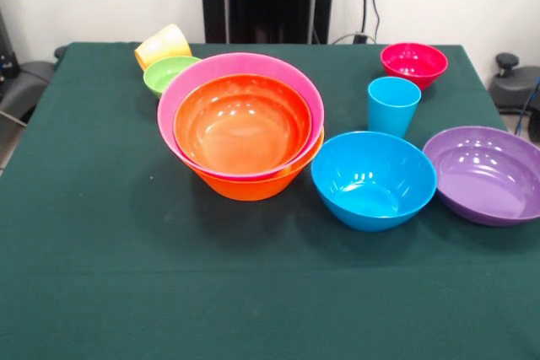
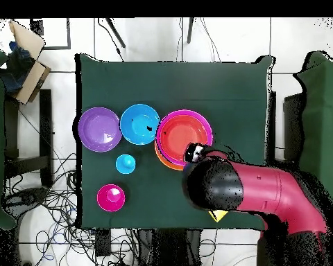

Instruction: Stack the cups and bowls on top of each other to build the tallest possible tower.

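The tower (image 1: 240, 128) stands left of centre: a red-orange bowl nested in a pink bowl (image 1: 173, 94), nested in a large orange bowl (image 1: 253, 187). Behind it, a yellow-orange cup (image 1: 163, 44) leans beside a small green bowl (image 1: 169, 73). The light blue cup (image 1: 393, 104) stands upright, with a magenta bowl (image 1: 413, 62) behind it. A blue bowl (image 1: 373, 179) and a purple bowl (image 1: 485, 173) sit apart at the right. The front view has no gripper in it. In the overhead view the gripper (image 2: 193, 151) is a dark tip over the edge of the tower (image 2: 176, 131).
The red and black arm (image 2: 252, 190) covers the table corner beside the tower in the overhead view. There the purple bowl (image 2: 99, 129), blue bowl (image 2: 139, 124), blue cup (image 2: 125, 164) and magenta bowl (image 2: 111, 197) sit on the green cloth (image 2: 232, 90).
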### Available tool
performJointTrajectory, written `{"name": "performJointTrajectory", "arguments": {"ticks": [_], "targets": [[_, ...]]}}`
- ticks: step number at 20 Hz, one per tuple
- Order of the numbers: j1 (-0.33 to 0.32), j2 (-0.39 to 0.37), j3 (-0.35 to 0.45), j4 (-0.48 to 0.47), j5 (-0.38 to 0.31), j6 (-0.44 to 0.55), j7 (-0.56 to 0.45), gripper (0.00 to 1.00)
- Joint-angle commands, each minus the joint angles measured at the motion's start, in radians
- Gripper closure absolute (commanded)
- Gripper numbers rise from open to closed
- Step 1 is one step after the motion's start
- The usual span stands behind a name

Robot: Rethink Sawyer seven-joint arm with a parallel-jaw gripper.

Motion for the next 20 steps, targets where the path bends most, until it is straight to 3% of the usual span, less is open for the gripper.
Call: {"name": "performJointTrajectory", "arguments": {"ticks": [1, 4, 14, 20], "targets": [[0.106, 0.074, 0.001, -0.017, -0.086, -0.011, 0.044, 0.00], [0.176, 0.121, -0.055, -0.052, -0.129, -0.045, 0.125, 0.00], [0.383, 0.239, -0.212, -0.136, -0.144, -0.131, 0.271, 0.00], [0.392, 0.345, -0.238, -0.168, -0.134, -0.239, 0.222, 0.00]]}}
